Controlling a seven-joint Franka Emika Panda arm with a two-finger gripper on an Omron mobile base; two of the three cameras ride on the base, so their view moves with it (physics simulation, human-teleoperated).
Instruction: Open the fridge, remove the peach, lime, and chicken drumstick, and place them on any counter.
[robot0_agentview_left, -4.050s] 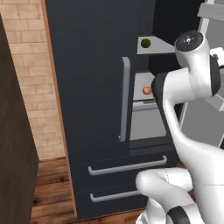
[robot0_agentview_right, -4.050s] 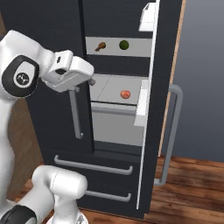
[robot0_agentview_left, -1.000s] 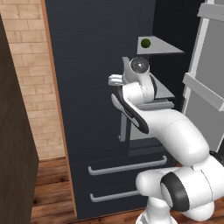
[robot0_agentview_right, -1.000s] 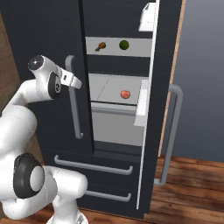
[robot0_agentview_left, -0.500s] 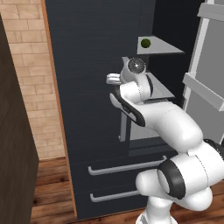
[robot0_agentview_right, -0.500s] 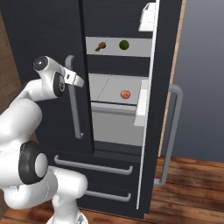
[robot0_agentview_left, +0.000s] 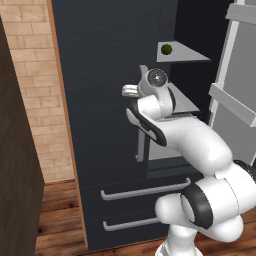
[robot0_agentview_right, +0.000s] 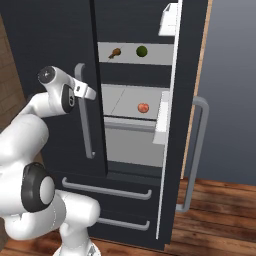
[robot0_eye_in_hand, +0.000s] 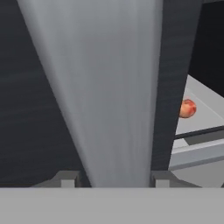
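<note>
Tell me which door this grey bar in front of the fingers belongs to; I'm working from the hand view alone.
Observer: It is the handle of the left door, which is closed. The gripper straddles it near its top end.
Operator: Report the other door.
Observer: The right door is wide open, swung out to the right.
Operator: List what sits above the peach.
Observer: The lime and the chicken drumstick lie side by side on the shelf above the peach, with the drumstick on the left.
</note>
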